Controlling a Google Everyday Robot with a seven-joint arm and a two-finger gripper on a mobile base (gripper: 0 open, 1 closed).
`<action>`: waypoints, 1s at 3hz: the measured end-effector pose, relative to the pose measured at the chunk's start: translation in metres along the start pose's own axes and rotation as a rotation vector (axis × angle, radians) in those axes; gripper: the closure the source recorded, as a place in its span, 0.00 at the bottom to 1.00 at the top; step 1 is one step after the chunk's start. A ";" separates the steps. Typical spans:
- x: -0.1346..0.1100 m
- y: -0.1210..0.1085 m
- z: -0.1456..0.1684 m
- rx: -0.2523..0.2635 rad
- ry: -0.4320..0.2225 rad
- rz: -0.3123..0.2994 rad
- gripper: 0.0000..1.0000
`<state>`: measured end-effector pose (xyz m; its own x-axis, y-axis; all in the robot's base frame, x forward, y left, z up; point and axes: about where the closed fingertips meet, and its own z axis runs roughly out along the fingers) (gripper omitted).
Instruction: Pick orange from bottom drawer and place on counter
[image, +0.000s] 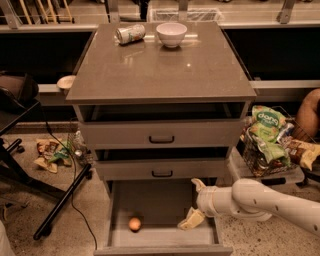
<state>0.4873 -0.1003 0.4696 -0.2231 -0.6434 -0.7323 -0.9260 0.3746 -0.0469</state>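
The orange (134, 223) lies on the floor of the pulled-out bottom drawer (162, 205), toward its front left. My gripper (194, 202) hangs over the right part of that drawer, open and empty, one finger (198, 184) up near the drawer above and the other (190, 219) low by the drawer floor. It is well right of the orange. The white arm (265, 202) comes in from the lower right. The counter (162, 62) is the flat grey-brown cabinet top.
A tipped can (130, 34) and a white bowl (171, 34) sit at the counter's back. Two shallower drawers with black handles (161, 139) are above the open one. A basket of snack bags (267, 142) stands right; a stand leg (62, 200) and wrappers lie left.
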 end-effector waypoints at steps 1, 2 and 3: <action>0.010 0.005 0.045 0.012 -0.055 -0.011 0.00; 0.022 0.018 0.102 -0.017 -0.131 0.001 0.00; 0.039 0.037 0.160 -0.058 -0.212 0.046 0.00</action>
<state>0.4927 -0.0044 0.3301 -0.2027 -0.4693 -0.8595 -0.9337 0.3573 0.0251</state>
